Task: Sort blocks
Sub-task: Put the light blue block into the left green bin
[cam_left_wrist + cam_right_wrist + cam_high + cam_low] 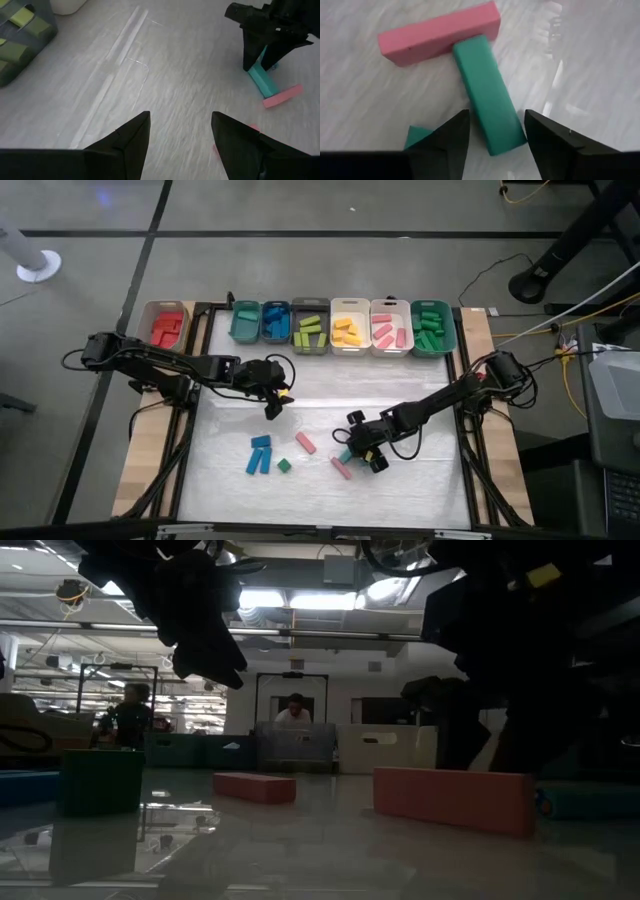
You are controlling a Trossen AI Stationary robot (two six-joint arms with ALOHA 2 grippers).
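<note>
The right gripper (pixel 495 137) hung low over the table (pixel 400 490), its two dark fingers (pixel 447 140) spread apart with a teal bar (pixel 487 95) lying between their tips; whether the pads touched the bar could not be told, and the bar rested flat on the surface. Just past the fingertips, the far end of that teal bar butted against the long side of a pink bar (pixel 437 34), the two forming a T. A scrap of a second teal piece (pixel 417 137) peeked out beside one finger. Seen from overhead, the right gripper (pixel 362 448) sat at the near right part of the mat, with another pink bar (pixel 305 443) off toward the left arm, then a small green cube (pixel 284 465) and two blue bars (pixel 260 455) lying side by side farther on. The left gripper (pixel 180 132) hovered above bare table toward the middle, its fingers (pixel 132 135) wide apart and holding nothing. Well beyond both grippers, along the far edge, stood a row of bins (pixel 330 328) with sorted blocks: red (pixel 167 328), teal, blue (pixel 275 318), lime (pixel 309 332), yellow (pixel 347 332), pink (pixel 389 331) and green (pixel 430 330).
</note>
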